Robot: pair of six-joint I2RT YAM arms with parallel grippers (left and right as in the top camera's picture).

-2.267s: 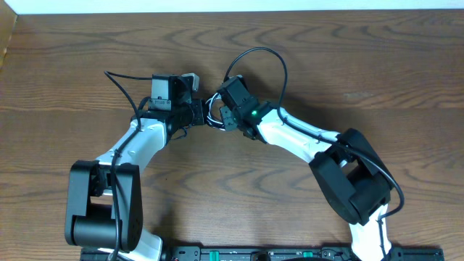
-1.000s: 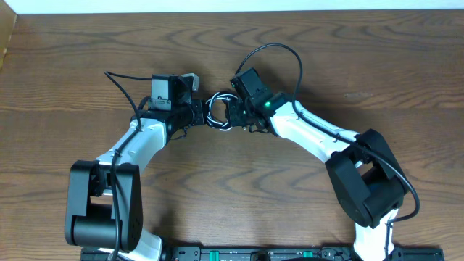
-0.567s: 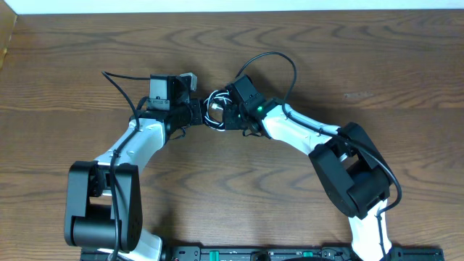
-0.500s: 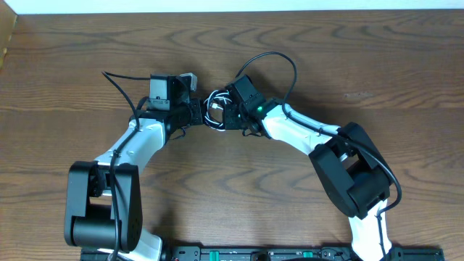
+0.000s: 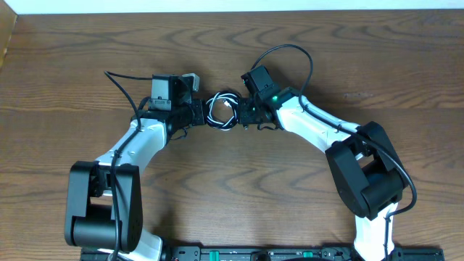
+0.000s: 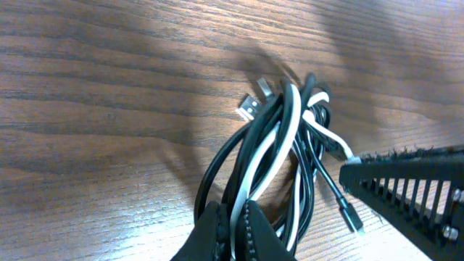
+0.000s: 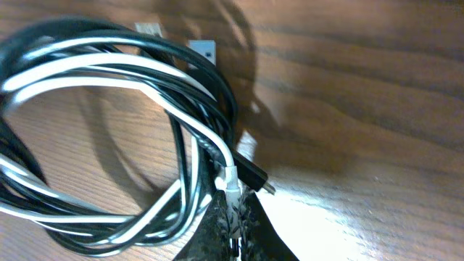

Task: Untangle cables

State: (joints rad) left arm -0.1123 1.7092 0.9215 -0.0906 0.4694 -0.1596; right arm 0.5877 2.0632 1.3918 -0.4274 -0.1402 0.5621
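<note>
barely begun: black cable and white cable are held as one coil above the bench between the arms. left pincer clamps the coil; right pincer pinches the white cable's plug end. separating them remains.

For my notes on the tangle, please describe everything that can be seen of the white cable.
The white cable is thin and smooth, looks plastic-coated, and has a thicker white plug end. It winds in several loops with the black cable, forming one coil over the wooden table. The right fingers pinch it at that plug. The left fingers clamp one white strand, together with black ones, on the coil's opposite side.
</note>
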